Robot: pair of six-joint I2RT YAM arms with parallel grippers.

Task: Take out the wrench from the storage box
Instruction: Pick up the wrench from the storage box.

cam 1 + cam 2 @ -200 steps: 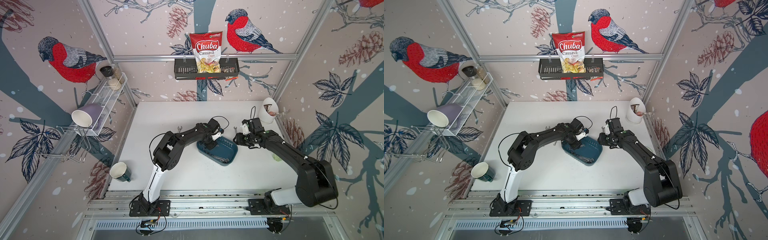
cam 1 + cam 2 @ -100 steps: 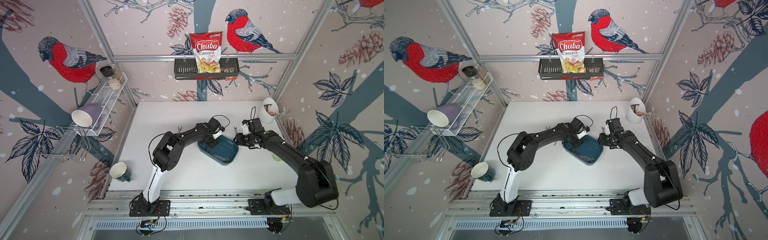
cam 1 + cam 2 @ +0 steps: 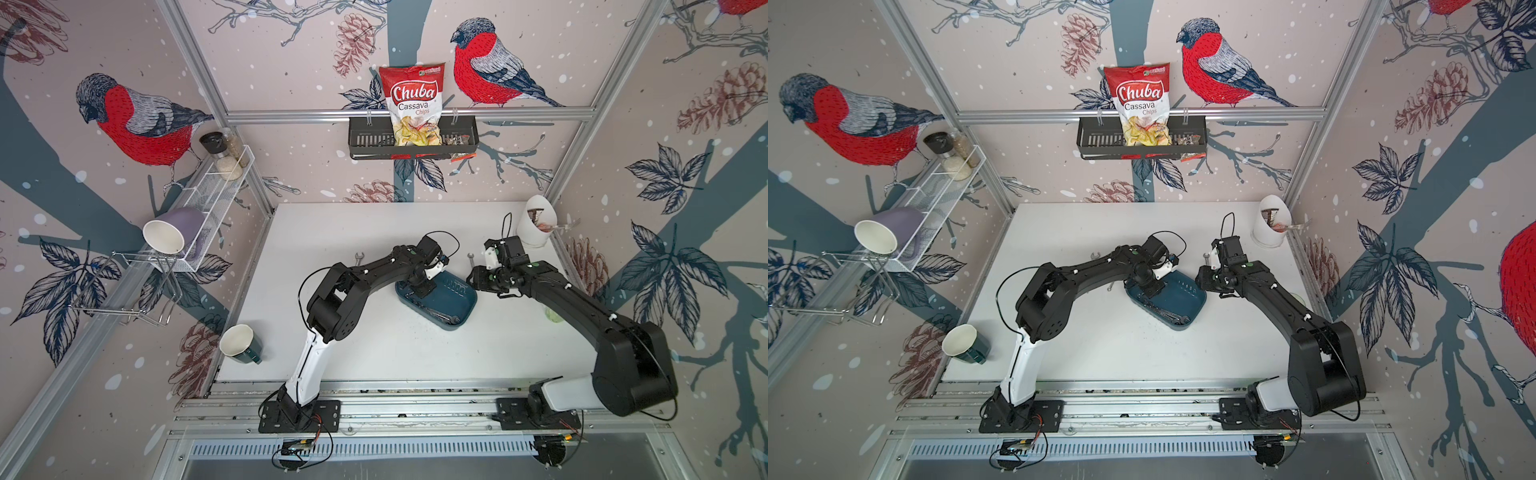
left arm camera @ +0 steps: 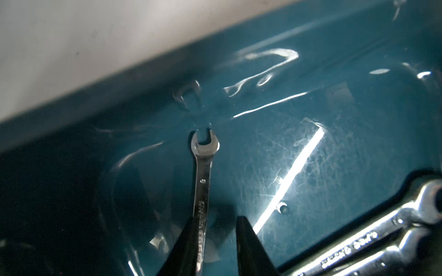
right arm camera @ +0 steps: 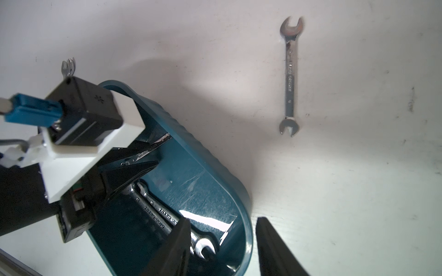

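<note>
Lying between left tool [image 4: 215,239] fingers, wrench [image 4: 203,181], inside storage box [image 4: 334,143]

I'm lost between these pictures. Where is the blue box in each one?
Both top views: the box sits mid-table, between the two arms.
Left wrist: the box fills most of the picture.
Right wrist: the box shows large, beside a loose wrench on the table.
Shared landmark: the pair of wrenches lying inside it.
</note>
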